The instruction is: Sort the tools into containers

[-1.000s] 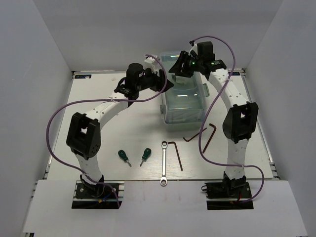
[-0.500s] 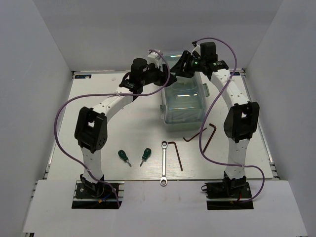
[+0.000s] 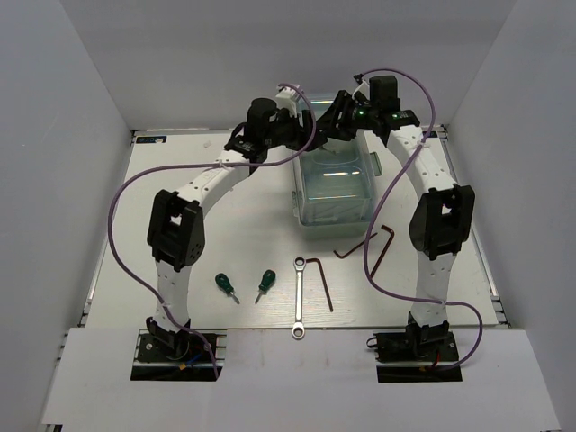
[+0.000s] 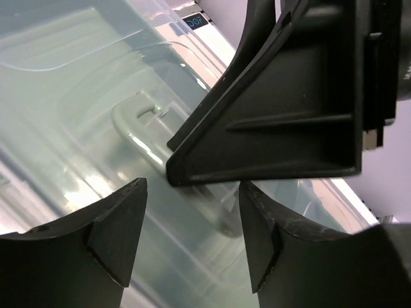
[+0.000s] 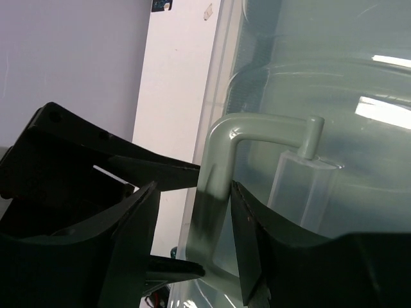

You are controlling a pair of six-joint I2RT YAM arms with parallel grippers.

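Note:
The pale green toolbox (image 3: 333, 187) stands closed at the table's back middle, under its translucent lid. Its handle (image 5: 217, 168) lies between my right gripper's (image 5: 192, 192) open fingers and touches the right one. My left gripper (image 4: 192, 212) is open and empty, just above the lid (image 4: 77, 83) beside the handle (image 4: 138, 125), close to the right gripper (image 3: 335, 115). Two green screwdrivers (image 3: 223, 284) (image 3: 264, 282), a silver wrench (image 3: 298, 309) and dark hex keys (image 3: 322, 281) (image 3: 382, 243) lie on the table in front. No silver rod shows.
The right gripper's finger (image 4: 282, 109) crosses the left wrist view, very near the left fingers. White walls close in the table (image 3: 180, 216) on three sides. The tools lie between the arm bases and the toolbox.
My left gripper has swung right and back from the toolbox's left side to over its lid, next to the right gripper. The right gripper has barely moved.

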